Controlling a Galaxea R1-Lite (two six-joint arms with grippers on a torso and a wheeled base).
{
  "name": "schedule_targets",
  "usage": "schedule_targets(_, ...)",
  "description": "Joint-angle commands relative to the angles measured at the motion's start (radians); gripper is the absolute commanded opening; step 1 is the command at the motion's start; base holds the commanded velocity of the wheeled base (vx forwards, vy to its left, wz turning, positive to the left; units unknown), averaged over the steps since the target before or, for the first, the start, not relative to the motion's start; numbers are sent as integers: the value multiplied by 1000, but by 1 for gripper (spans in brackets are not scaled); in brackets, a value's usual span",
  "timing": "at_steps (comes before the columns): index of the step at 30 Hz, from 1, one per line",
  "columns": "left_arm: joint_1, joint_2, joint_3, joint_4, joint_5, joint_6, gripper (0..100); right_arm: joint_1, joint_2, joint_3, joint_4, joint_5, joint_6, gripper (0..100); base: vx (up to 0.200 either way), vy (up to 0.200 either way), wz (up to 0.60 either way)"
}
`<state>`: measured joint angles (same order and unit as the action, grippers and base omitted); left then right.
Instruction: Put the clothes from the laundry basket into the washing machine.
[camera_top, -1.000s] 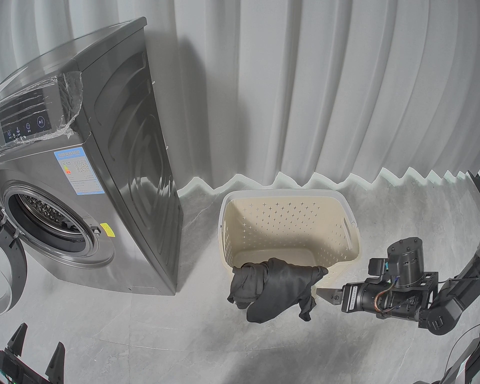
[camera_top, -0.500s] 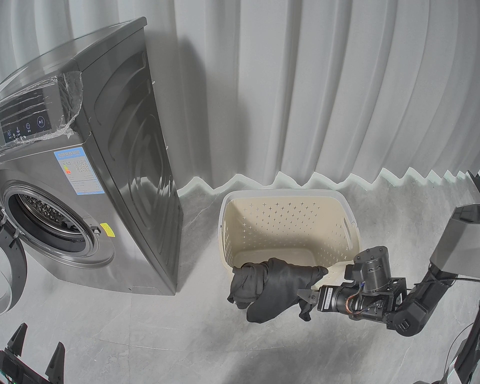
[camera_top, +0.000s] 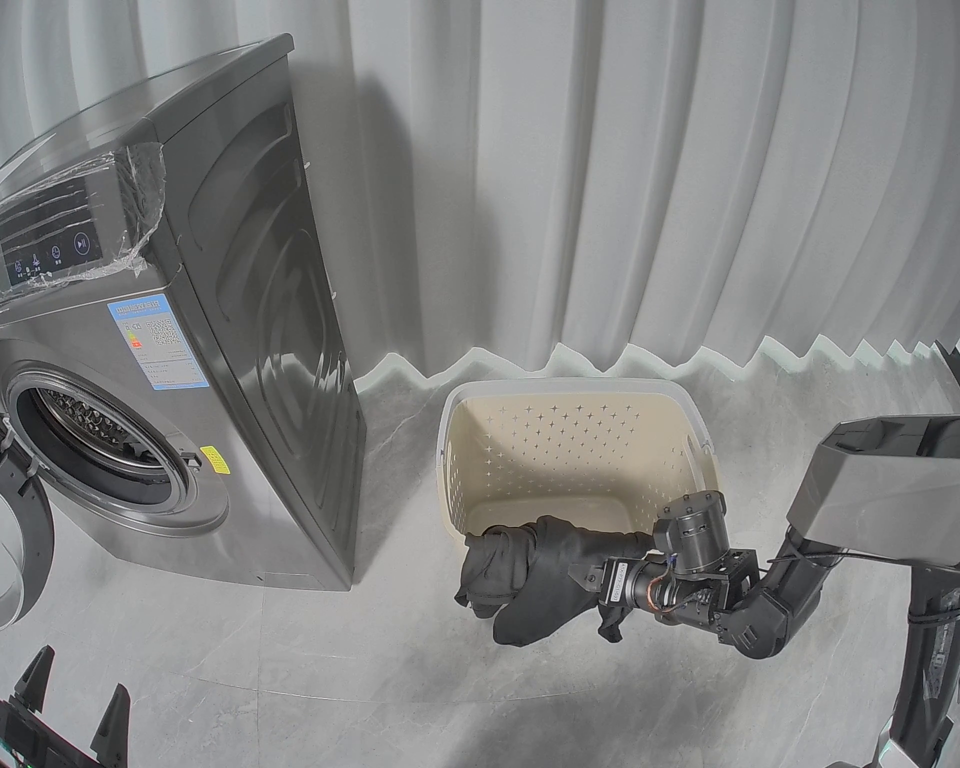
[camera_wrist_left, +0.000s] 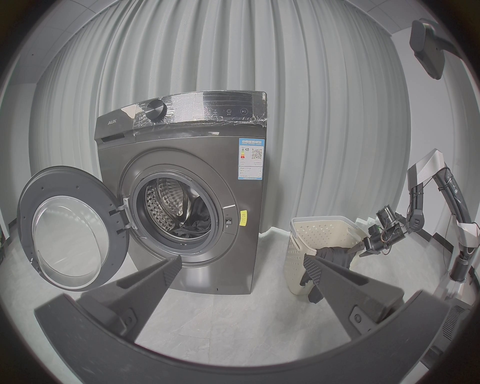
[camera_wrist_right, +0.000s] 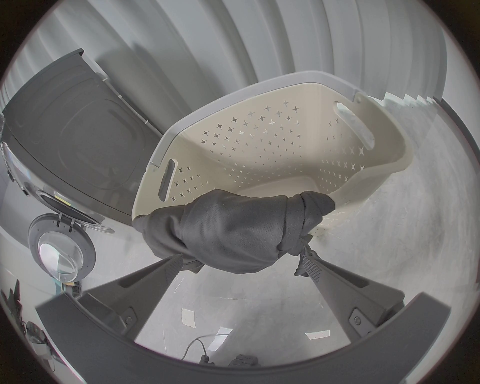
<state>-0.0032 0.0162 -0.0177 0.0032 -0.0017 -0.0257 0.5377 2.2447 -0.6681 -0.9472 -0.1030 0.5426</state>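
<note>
**Desk:** Where's the clothing right now?

**Me:** I've got one dark garment (camera_top: 535, 580) draped over the near rim of the laundry basket (camera_top: 580, 386), with most of it hanging down the outer wall. The basket stands upright on the grey floor (camera_top: 300, 640), near the washing machine (camera_top: 250, 300) and in front of the white curtain (camera_top: 600, 180).

**Desk:** And your right arm?

**Me:** My right gripper (camera_top: 585, 582) is low, level with the hanging cloth, and points at it from the robot's right. Its fingers are spread, one to each side of the bundle's lower edge. On my wrist camera one tip touches a dangling fold (I can't tell whether the other tip touches). The cloth isn't pinched.

**Desk:** Left side?

**Me:** My left gripper (camera_top: 82, 675) sits low in front of the machine, well apart from the basket. Its fingers are wide apart with only floor between them.

**Desk:** What about the machine itself?

**Me:** The door (camera_wrist_left: 65, 225) is swung fully open to the side. Through the opening I can see dark cloth (camera_wrist_left: 197, 220) lying in the drum (camera_wrist_left: 165, 195).
</note>
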Motion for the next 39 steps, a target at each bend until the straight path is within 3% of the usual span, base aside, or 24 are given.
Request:
schedule_targets(1,0,-16,16,0,0,0,100,-5,61,-45,1,0,-1,100,0,0,0)
schedule_targets(23,0,-16,16,0,0,-5,100,-18,173,-191,-8,2,2,100,0,0,0)
schedule_targets(39,0,-16,16,0,0,-5,100,-36,204,-219,-58,2,-6,100,0,0,0)
